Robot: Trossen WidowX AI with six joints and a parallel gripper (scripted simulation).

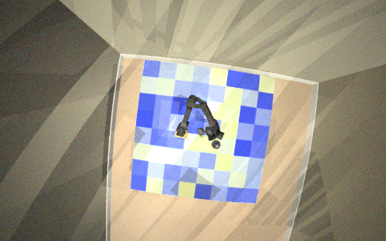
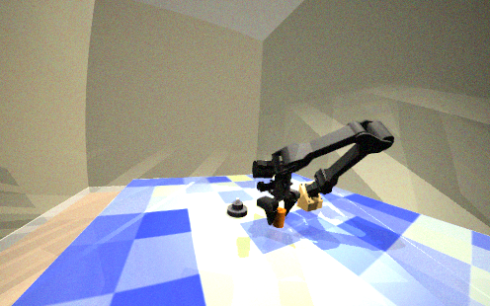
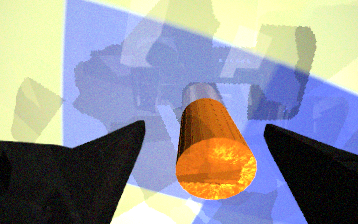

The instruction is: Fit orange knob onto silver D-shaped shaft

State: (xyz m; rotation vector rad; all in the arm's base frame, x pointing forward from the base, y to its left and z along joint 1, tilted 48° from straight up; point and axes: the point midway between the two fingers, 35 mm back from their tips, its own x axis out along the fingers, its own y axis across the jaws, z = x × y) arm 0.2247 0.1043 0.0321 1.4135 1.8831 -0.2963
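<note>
The orange knob (image 2: 280,218) (image 3: 216,170) stands upright on the checkered mat, its round top facing the wrist camera. Its hole underneath is hidden. My gripper (image 2: 279,215) (image 3: 204,127) is open and points down, with one fingertip on each side of the knob. Both fingers show a gap to the knob in the wrist view. The dark round pedestal (image 1: 215,144) (image 2: 237,212) stands a short way from the gripper, left of it in the exterior view. Its short silver shaft (image 2: 237,200) points up; its flat side is too small to tell. The knob is not visible in the top view.
The arm's tan base block (image 2: 309,203) (image 1: 178,135) stands behind and right of the knob in the exterior view. The blue, white and yellow mat (image 1: 202,191) (image 2: 153,259) covers a tabletop above a wooden floor (image 1: 156,221) with pale skirting boards. The mat shows reflections and shadows.
</note>
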